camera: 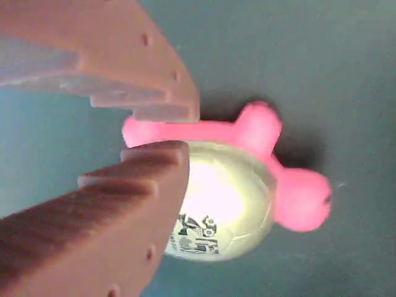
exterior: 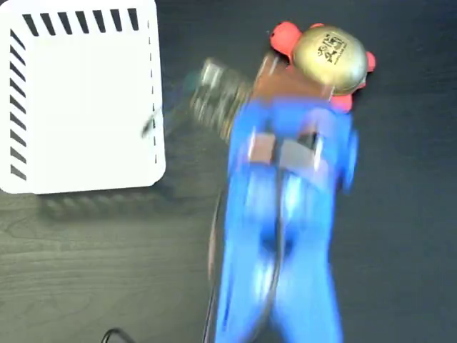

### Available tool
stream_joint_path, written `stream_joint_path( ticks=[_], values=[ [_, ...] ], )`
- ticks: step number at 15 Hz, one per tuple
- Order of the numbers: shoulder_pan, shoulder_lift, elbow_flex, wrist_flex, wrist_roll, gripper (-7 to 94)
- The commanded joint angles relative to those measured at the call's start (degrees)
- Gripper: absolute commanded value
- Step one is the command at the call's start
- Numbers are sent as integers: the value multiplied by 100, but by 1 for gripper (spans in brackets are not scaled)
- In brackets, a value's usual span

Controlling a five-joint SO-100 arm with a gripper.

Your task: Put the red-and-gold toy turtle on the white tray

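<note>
Item: coral-red, gold-shelled squishy toy turtle (exterior: 329,56), far right on the dark table (exterior: 86,271). Blue arm's brown gripper (camera: 164,133) over it (arm blurred), fingers narrowly apart. White slotted plastic tray (exterior: 78,100) lies far left, well apart.

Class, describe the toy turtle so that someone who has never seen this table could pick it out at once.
On the dark wooden table, look right of the white tray, just past the tip of the blue arm. There lies the toy turtle. Its shiny gold domed shell with black print and its coral-red head and legs set it apart.
</note>
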Motion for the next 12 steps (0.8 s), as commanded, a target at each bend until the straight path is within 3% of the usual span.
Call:
stream_joint_path(
  ticks=[1,4,6,10,12],
  values=[
    [149,-932,-1793,703,334,0],
    [272,-2083,-3410,1819,633,0],
    [422,-2558,-4025,2136,598,0],
    [633,-3375,-4939,2804,-53,0],
    [729,-3665,-5388,3094,-229,16]
  ],
)
